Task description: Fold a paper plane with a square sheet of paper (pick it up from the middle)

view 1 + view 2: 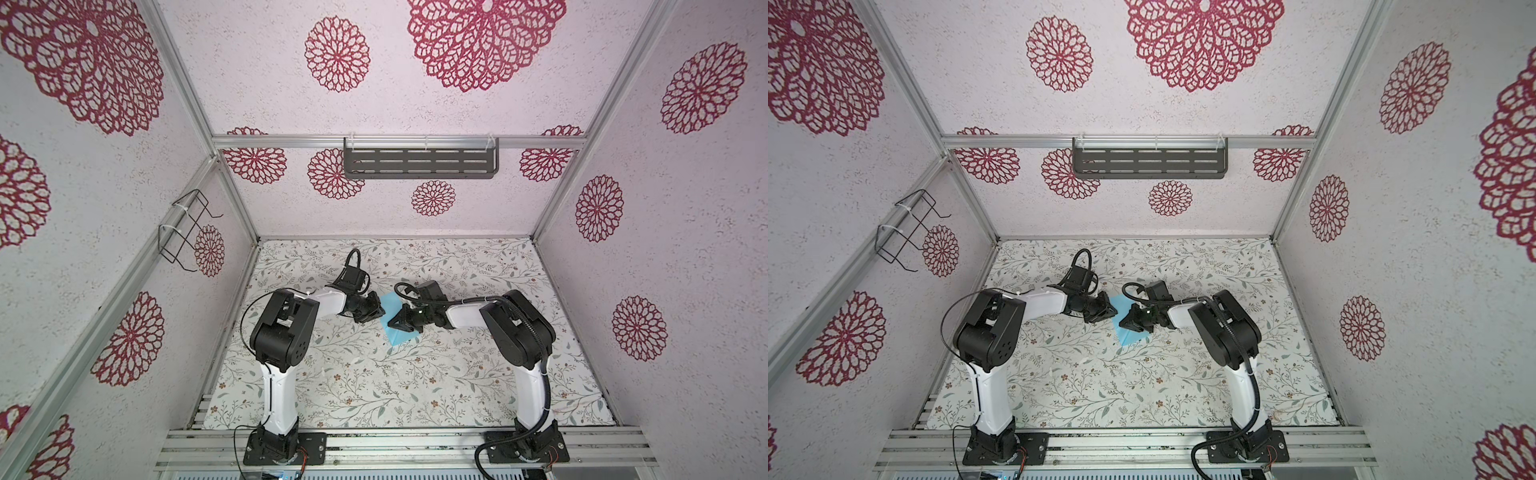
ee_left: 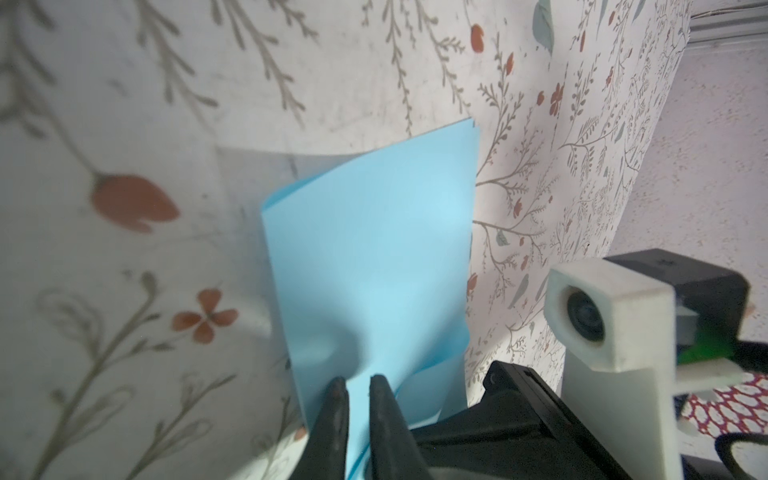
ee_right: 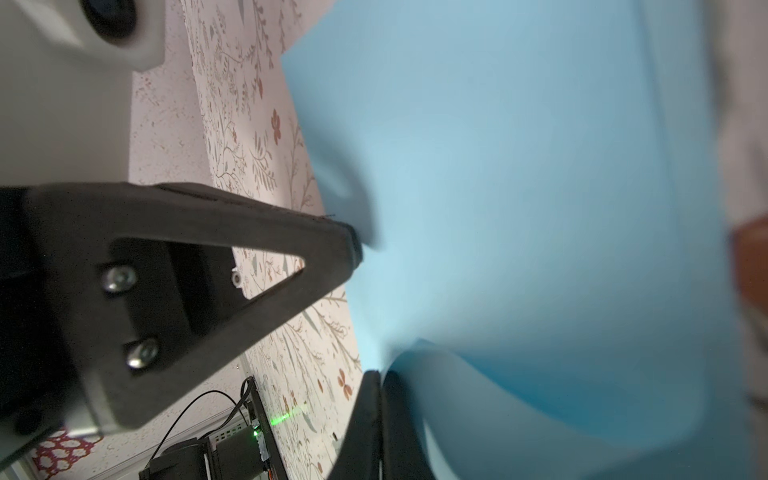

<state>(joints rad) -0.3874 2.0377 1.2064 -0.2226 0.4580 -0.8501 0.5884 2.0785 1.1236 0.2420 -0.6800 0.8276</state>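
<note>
In both top views the two arms meet below the middle of the frame, over the floral table (image 1: pixel 374 395) (image 1: pixel 1100 390). The left gripper (image 1: pixel 376 313) (image 1: pixel 1111 311) comes in from the left and the right gripper (image 1: pixel 392 322) (image 1: pixel 1123 322) from the right, their tips close together. The light-blue sheet of paper (image 1: pixel 401 336) (image 1: pixel 1131 336) sits between and under them. One corner shows above the grippers and a larger pointed part reaches down toward the lower middle of the frame. From this height the jaws' spacing cannot be made out.

Left wrist view: the left gripper (image 2: pixel 359 386) has its two dark fingers (image 2: pixel 334 415) drawn nearly together, with only a narrow slot between them. The sheet of paper (image 2: pixel 374 257) runs into that slot and is pinched there, and it dents where it enters. The sheet is doubled over, with two layers showing at its far corner, and it stands up off the table. Just beside it is the black right gripper (image 2: pixel 496 370), with its white wrist camera (image 2: pixel 602 311) behind.

Right wrist view: the right gripper (image 3: pixel 380 374) has its fingers (image 3: pixel 361 419) pressed flat against each other. A lower layer of the sheet of paper (image 3: pixel 519 187) curls out right at their tips and appears to be clamped there. The left gripper (image 3: pixel 353 249) has its pointed tip touching the paper's face, which dimples there.
</note>
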